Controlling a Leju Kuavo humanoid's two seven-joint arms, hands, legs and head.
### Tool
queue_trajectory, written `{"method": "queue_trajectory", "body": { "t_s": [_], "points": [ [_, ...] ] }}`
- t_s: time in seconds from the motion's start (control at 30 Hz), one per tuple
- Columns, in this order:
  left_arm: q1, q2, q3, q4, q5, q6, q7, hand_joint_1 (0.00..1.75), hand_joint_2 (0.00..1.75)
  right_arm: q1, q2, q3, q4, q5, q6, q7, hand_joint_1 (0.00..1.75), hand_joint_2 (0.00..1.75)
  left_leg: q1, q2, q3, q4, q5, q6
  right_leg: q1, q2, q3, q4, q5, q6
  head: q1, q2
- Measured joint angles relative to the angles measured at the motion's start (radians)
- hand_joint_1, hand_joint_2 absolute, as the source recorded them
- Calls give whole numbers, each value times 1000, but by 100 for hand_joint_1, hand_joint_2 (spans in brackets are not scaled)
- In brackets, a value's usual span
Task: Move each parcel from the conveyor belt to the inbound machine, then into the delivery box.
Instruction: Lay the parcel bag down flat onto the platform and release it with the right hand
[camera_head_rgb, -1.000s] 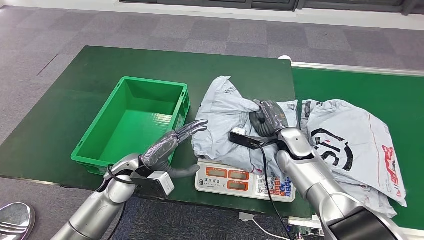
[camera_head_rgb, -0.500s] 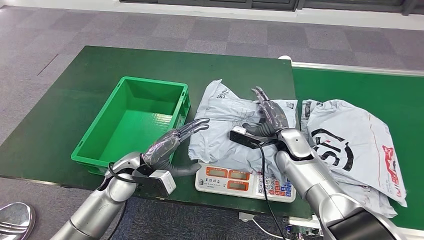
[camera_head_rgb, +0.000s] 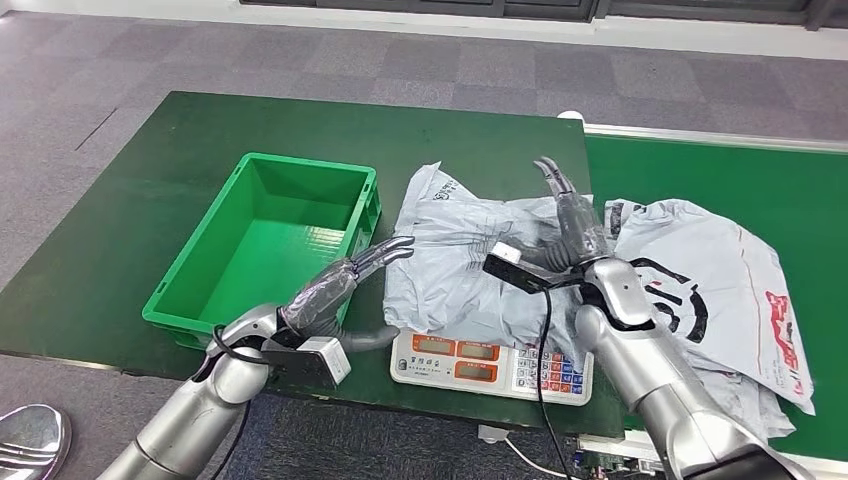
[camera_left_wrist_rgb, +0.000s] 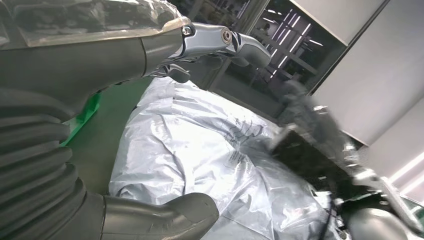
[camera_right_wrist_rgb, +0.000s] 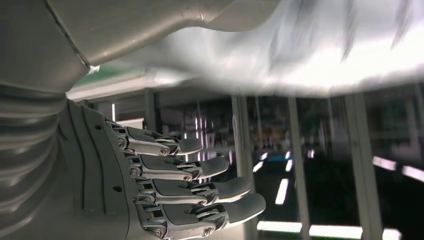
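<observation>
- A crumpled grey plastic mailer parcel (camera_head_rgb: 470, 265) lies on the white electronic scale with orange display panels and a coloured keypad (camera_head_rgb: 492, 363). It covers the weighing platform, leaving only the front panel showing at the parcel's 6 o'clock edge. The left wrist view shows its wrinkled surface (camera_left_wrist_rgb: 200, 150) and some small printed text.
- The right hand (camera_head_rgb: 565, 215) is raised over the parcel's 3 o'clock side with its fingers apart and pointing toward 12 o'clock. It holds nothing, and whether it touches the plastic cannot be told. In the right wrist view its grey fingers (camera_right_wrist_rgb: 200, 192) are spread and straight with nothing between them.
- The left hand (camera_head_rgb: 345, 285) hangs at the parcel's 9 o'clock edge, between the parcel and the green plastic crate with ribbed walls (camera_head_rgb: 192, 262). Its fingers are extended toward the parcel and it grips nothing. Its thick grey thumb (camera_head_rgb: 372, 340) reaches toward the scale's left edge. In the left wrist view (camera_left_wrist_rgb: 75, 100) the thumb and the fingers are wide apart, with the parcel lying beyond them.
- The crate stands at 9 o'clock of the scale on the dark green table mat (camera_head_rgb: 200, 125).
- A second grey mailer bag with black and red print (camera_head_rgb: 715, 285) lies at 3 o'clock of the scale on the brighter green conveyor belt (camera_head_rgb: 720, 170).
</observation>
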Motion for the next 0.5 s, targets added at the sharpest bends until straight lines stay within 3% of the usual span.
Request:
{"method": "queue_trajectory", "body": {
  "t_s": [0.27,0.5],
  "points": [
    [52,28,2,-28,9,5,1,0,175,169,-37,-67,-379,-19,-4,0,0,175,0,0,0,0,-1,0,0,1,-1,0,-1,0,0,0],
    [72,36,12,-38,8,8,-1,0,175,267,-37,-131,-568,-55,-56,-26,0,175,0,0,0,0,-1,0,0,0,0,0,-1,0,0,0]
  ]
}}
